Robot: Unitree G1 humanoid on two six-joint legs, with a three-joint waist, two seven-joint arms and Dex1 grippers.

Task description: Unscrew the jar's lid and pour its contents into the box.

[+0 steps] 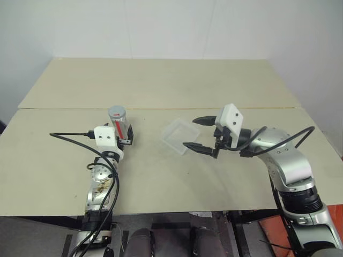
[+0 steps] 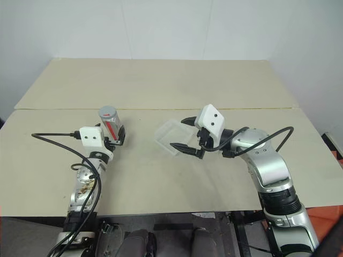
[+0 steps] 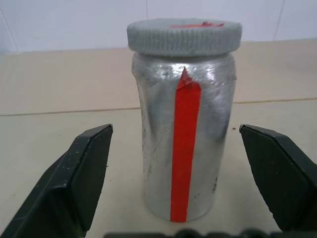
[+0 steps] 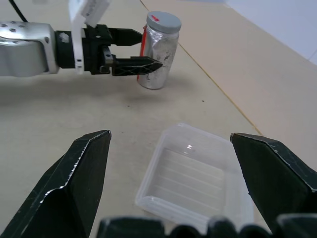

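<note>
Left claw [image 3: 173, 168] straddling jar [image 3: 183, 144], red stripe

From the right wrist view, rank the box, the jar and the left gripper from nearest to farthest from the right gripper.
1. The box: just ahead of the open right gripper.
2. The left gripper: farther off, open around the jar.
3. The jar: about level with the left gripper's fingertips; too close to call.
</note>
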